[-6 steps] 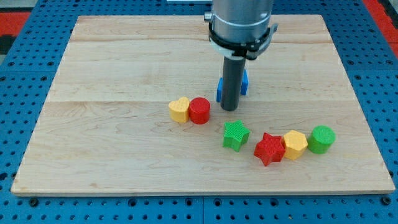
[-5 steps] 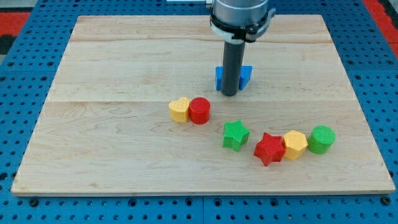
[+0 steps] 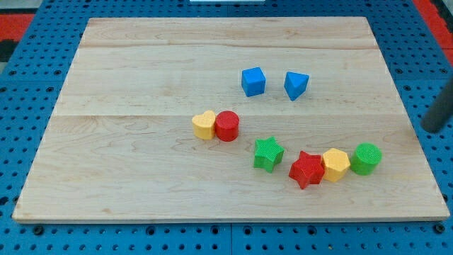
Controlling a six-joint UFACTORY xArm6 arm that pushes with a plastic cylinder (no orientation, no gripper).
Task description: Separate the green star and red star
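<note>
While my tip [image 3: 430, 129] sits far right, no gripper fitted, green star [image 3: 268, 154] near red star [image 3: 306, 169]

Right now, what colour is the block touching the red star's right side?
Yellow, seen in the camera view.

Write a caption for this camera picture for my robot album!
My tip waits at the view's right edge, far from the green star and red star, which sit close together.
</note>
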